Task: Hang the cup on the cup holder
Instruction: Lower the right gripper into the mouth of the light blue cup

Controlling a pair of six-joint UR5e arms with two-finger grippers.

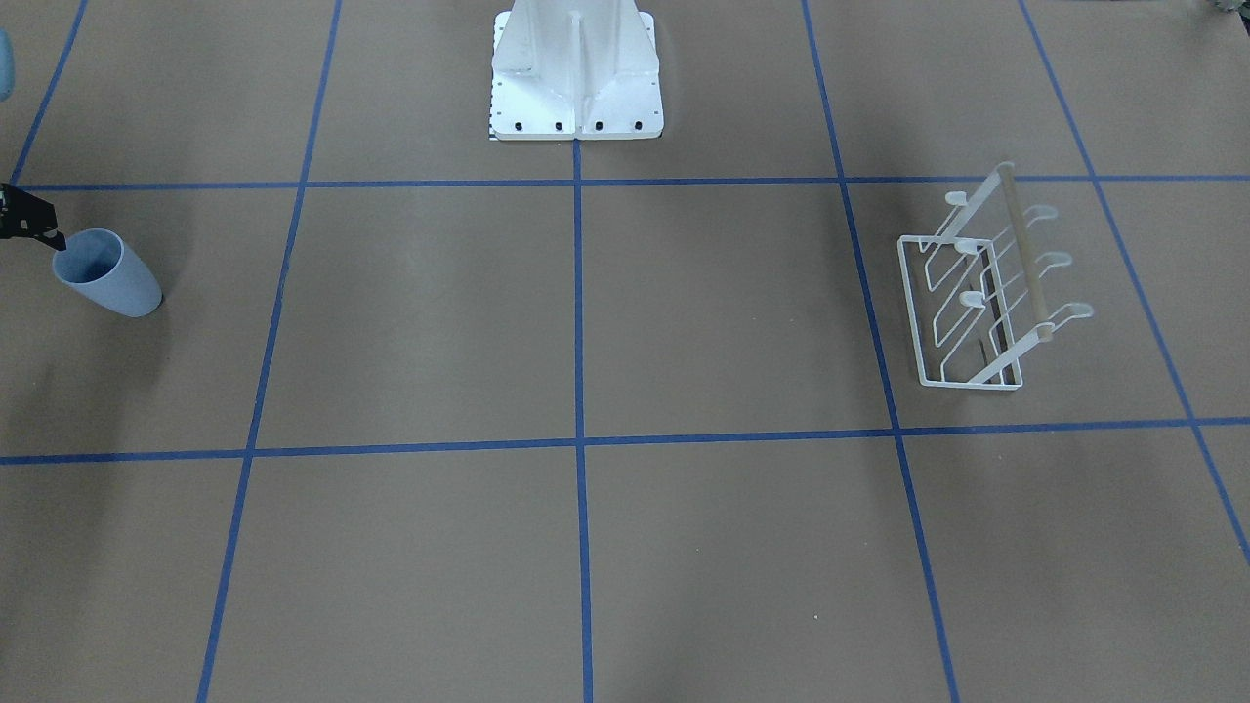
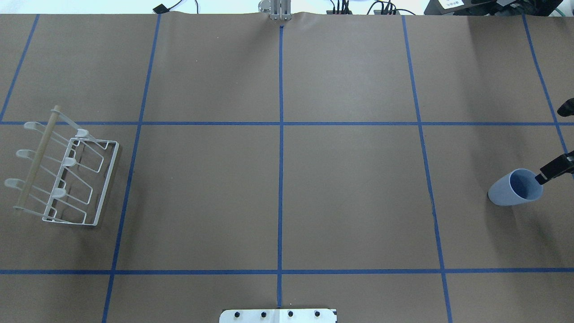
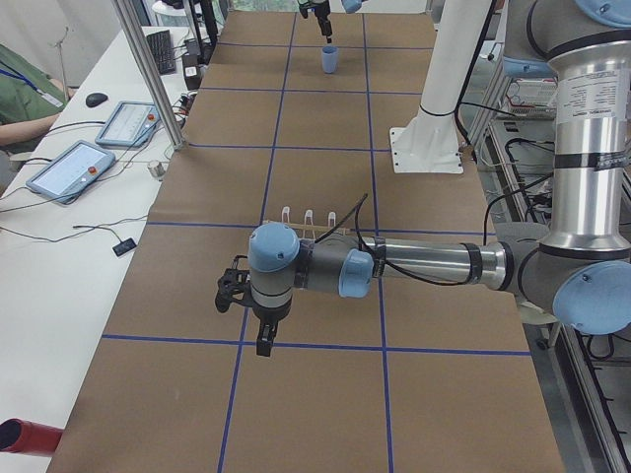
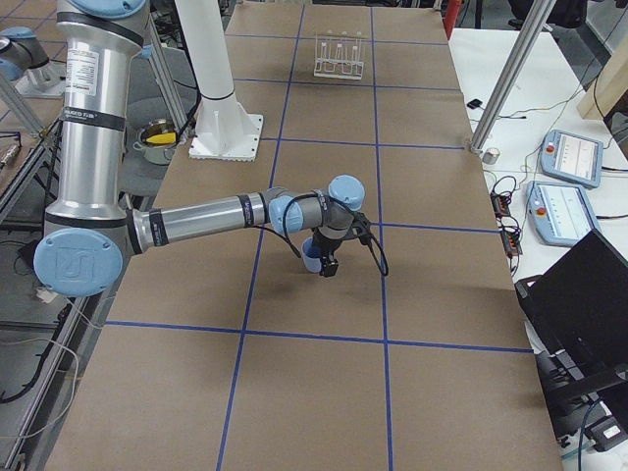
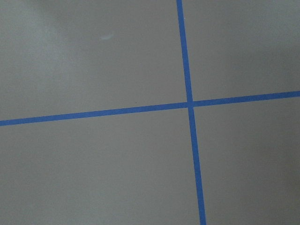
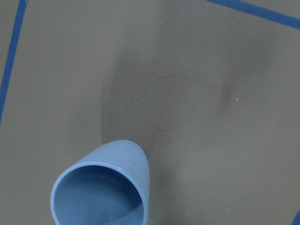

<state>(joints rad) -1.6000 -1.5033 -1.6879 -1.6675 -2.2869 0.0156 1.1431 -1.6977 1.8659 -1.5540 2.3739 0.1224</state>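
Observation:
The pale blue cup [image 2: 513, 187] stands upright at the table's right end; it also shows in the front view [image 1: 107, 273] and the right wrist view [image 6: 103, 187]. My right gripper [image 2: 545, 176] hangs at the cup's rim, and one black finger [image 1: 54, 237] is just above the rim. The other finger is out of frame, so I cannot tell whether the gripper is open. The white wire cup holder [image 2: 67, 179] stands at the table's left end, all prongs bare [image 1: 977, 293]. My left gripper [image 3: 260, 340] hovers over bare table near the holder; I cannot tell whether it is open.
The white bolted pedestal [image 1: 576, 78] stands at the robot's side of the table, in the middle. Blue tape lines divide the brown table [image 2: 350, 197]. Tablets [image 3: 74, 168] and a laptop [image 4: 579, 294] sit on side desks beyond the far edge.

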